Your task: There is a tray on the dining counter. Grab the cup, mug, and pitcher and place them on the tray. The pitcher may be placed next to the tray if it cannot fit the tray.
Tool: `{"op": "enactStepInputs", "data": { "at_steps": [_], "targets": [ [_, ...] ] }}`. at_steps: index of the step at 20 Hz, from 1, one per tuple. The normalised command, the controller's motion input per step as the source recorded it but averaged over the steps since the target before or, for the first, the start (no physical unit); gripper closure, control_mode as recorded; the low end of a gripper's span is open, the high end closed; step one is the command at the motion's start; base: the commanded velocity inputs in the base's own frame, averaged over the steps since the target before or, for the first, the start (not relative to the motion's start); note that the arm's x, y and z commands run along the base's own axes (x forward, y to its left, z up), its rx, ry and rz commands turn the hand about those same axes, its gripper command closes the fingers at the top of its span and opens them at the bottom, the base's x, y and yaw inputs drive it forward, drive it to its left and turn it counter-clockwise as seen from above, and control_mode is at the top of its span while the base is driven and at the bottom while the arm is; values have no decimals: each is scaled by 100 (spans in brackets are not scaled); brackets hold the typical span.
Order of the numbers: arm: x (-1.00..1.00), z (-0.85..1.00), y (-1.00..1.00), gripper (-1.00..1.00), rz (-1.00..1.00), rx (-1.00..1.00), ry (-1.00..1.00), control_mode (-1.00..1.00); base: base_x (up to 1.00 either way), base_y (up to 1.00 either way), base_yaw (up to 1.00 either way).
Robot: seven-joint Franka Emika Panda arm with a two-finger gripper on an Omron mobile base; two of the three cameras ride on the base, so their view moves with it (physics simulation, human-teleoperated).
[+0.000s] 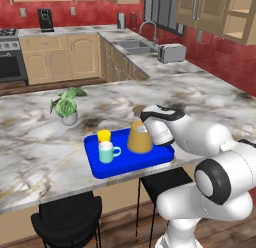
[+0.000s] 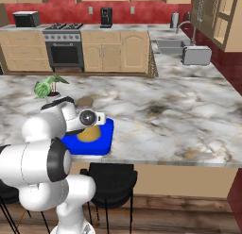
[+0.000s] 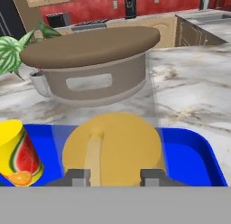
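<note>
— So, where is the pitcher [image 1: 139,138] sitting right now?

— It is standing straight up on the tray [image 1: 100,170], on the right part of the blue. The mug [image 1: 106,152] and the cup [image 1: 104,136] are sitting on the left part, side by side and very near each other. The tray is lying near the edge of the dining counter [image 1: 30,152].

— And where is the gripper [image 3: 114,177] pointing?

— In the hand view it is looking right at the pitcher from the side. The pitcher is rising tall just in front of the two fingertips [image 3: 77,176], with its tan lid up high. There is only one arm, and it is reaching in from the pitcher's right in the left base view.

— Is the gripper pinching the pitcher?

— It is hard to tell. The tips are standing a little apart, both in front of the glass, but whether they are pressing on it is not showing.

— What is coming next, maybe?

— All three things are looking placed, so the hand is probably needing to pull straight back, without knocking the tall pitcher.
</note>
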Motion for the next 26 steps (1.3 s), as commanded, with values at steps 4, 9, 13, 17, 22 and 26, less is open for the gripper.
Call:
{"op": "enactStepInputs", "data": {
  "at_steps": [4,9,13,17,22,26],
  "targets": [
    [0,0,0,-100,0,0,0,-100,0,0,0],
    [0,0,0,-100,0,0,0,-100,0,0,0],
    [-2,0,0,-100,0,0,0,-100,0,0,0],
    [-13,8,0,-100,0,0,0,-100,0,0,0],
    [-19,31,0,-100,0,0,0,-100,0,0,0],
    [-17,50,0,-100,0,0,0,-100,0,0,0]
  ]
}}
